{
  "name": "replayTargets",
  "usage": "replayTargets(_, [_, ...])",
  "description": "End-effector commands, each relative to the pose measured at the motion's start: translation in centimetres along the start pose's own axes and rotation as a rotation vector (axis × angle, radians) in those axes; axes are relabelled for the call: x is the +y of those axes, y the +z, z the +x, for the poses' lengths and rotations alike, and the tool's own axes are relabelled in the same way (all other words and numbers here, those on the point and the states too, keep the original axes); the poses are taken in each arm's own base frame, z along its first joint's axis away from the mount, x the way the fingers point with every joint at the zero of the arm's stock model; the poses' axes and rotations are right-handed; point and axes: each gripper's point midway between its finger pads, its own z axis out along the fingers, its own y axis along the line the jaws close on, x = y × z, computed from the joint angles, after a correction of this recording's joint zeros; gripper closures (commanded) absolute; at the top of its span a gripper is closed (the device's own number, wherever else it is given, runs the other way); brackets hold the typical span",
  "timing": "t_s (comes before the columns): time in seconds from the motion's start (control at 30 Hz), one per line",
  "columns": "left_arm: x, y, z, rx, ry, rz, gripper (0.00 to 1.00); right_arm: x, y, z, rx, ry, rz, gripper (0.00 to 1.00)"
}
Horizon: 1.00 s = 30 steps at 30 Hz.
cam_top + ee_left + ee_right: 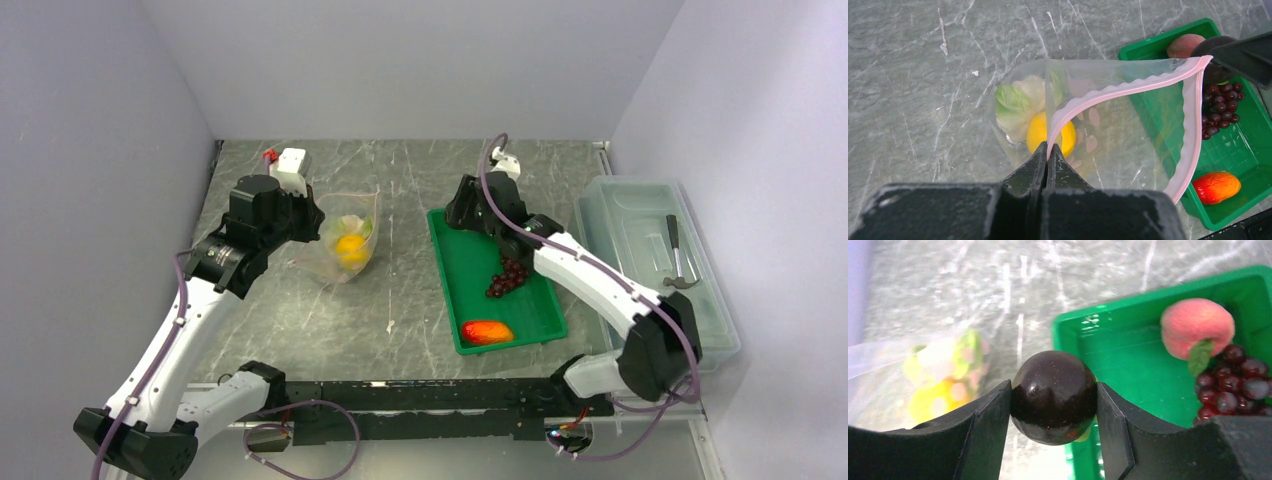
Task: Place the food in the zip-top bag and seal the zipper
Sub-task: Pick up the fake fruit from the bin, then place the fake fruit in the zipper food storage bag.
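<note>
The left gripper has its jaws pressed together on the pink zipper partway along one side of the bag's mouth, holding that edge up so the mouth gapes toward the green tray. The clear bag sits on the grey marbled worktop, left of the tray and apart from it. A pale green lettuce and a yellow lemon lie touching inside it. The right gripper has its jaws clamped on a small dark round fruit, held above the far left corner of the tray. In the tray lie a grape bunch, a peach touching the grapes, and a red-orange fruit near the front edge. To the right stands a clear lidded box with a hammer inside.
</note>
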Motion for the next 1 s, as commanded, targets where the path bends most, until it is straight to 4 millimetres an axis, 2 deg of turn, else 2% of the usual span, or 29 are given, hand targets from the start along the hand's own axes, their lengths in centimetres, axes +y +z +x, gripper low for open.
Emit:
replayTargets(0.0, [-0.5, -0.3, -1.1, -0.050, -0.012, 0.020, 1.00, 4.6, -4.6, -2.7, -0.093, -0.022, -0.170, 0.83])
replayTargets(0.33, [-0.4, -0.3, -1.1, -0.049, -0.014, 0.018, 1.00, 13.9, -13.1, -4.6, -0.217, -0.094, -0.462, 0.81])
replayTargets(0.6, [-0.5, -0.2, -1.1, -0.048, -0.014, 0.021, 1.00, 19.6, -17.9, -4.8, -0.278, -0.167, -0.664, 0.81])
replayTargets(0.73, [-0.6, -0.2, -1.0, -0.046, -0.014, 0.025, 1.00, 22.1, -19.5, -5.1, -0.318, -0.206, -0.733, 0.80])
replayTargets(0.8, [-0.7, -0.2, -1.0, -0.045, -0.012, 0.030, 1.00, 23.2, -19.5, -4.7, -0.320, -0.238, -0.747, 0.80])
replayTargets(0.83, [-0.7, -0.2, -1.0, -0.043, -0.012, 0.030, 1.00, 24.1, -19.9, -5.3, -0.342, -0.234, -0.770, 0.79])
replayTargets(0.97, [-0.8, -0.2, -1.0, -0.043, -0.010, 0.036, 1.00, 26.2, -19.1, -5.0, -0.343, -0.264, -0.776, 0.79])
